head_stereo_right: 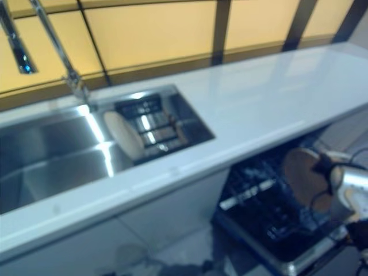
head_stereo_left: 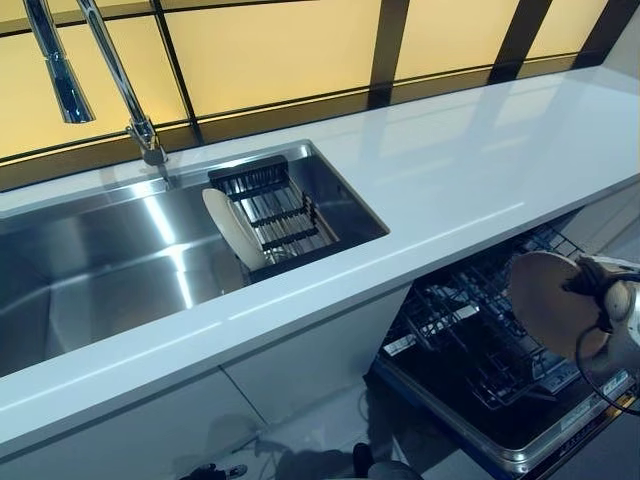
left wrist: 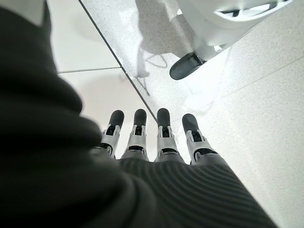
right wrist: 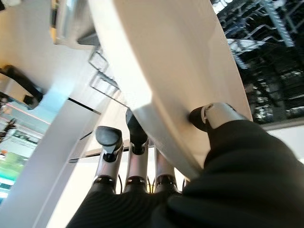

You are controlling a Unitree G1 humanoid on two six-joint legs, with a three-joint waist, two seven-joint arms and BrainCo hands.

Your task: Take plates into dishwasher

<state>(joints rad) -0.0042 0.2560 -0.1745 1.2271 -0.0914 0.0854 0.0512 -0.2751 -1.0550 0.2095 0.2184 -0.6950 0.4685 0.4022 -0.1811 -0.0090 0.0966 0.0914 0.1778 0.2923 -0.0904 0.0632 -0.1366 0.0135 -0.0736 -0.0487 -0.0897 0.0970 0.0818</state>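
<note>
1. The right hand (head_stereo_left: pixel 610 300) pinches a beige plate (head_stereo_left: pixel 550 300), thumb on one face and fingers (right wrist: pixel 135 137) behind; the plate stands on edge above the dishwasher rack (head_stereo_left: pixel 480 350), which lies directly below.
2. A second plate (head_stereo_left: pixel 232 228) leans in the sink (head_stereo_left: pixel 90 270) against a drainer basket (head_stereo_left: pixel 275 205), well apart to the robot's left.
3. The left hand (left wrist: pixel 156 142) hangs toward the floor, fingers straight and holding nothing.
4. No legible writing to report.
</note>
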